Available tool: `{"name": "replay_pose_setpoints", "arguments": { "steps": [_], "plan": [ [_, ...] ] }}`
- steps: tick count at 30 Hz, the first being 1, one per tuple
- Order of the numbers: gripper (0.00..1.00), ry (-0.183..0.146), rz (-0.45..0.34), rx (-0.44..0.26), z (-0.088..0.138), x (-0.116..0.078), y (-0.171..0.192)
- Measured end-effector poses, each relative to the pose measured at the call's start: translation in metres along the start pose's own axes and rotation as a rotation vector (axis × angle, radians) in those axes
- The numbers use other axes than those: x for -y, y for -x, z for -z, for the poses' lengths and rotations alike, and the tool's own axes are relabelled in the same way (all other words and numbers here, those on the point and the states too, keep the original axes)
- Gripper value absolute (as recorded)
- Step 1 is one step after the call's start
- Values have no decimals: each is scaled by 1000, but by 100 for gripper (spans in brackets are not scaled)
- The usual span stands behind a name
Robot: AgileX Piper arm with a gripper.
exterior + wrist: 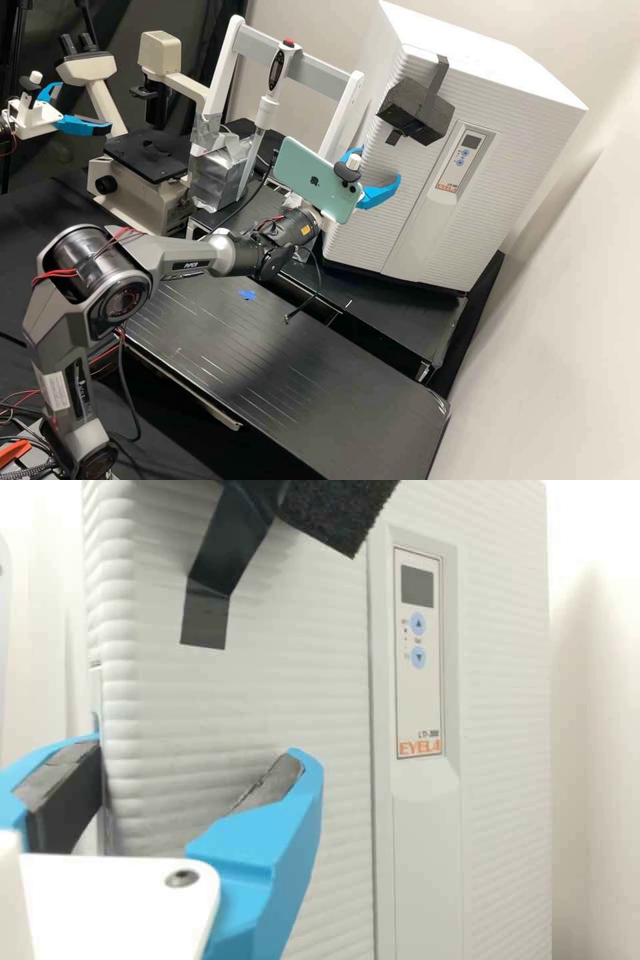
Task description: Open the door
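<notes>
A pale wall (553, 333) runs along the right side of the black desk (400, 323), where a white cabinet (513, 73) stands toward the far right corner. Its door (390, 230), the ribbed front panel, looks shut. My tool (198, 750) is open and empty, its fingers well apart near the door's side edge; I cannot tell whether either one touches. A dark foam block (417, 110) hangs taped higher on the cabinet's front.

I judge the door stiff and fairly heavy, smooth enough to slip under a pinch, and maybe held by a seal. I would hook one finger behind that free edge and draw it outward slowly, in an arc, rather than squeeze the flat, ribbed face.
</notes>
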Motion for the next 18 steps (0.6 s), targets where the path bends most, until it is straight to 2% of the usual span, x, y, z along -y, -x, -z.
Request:
{"name": "replay_pose_setpoints", "arguments": {
  "steps": [5,18],
  "plan": [
    [0,16,4,-15,1,0,0],
    [0,29,11,-30,-2,1,3]
  ]
}}
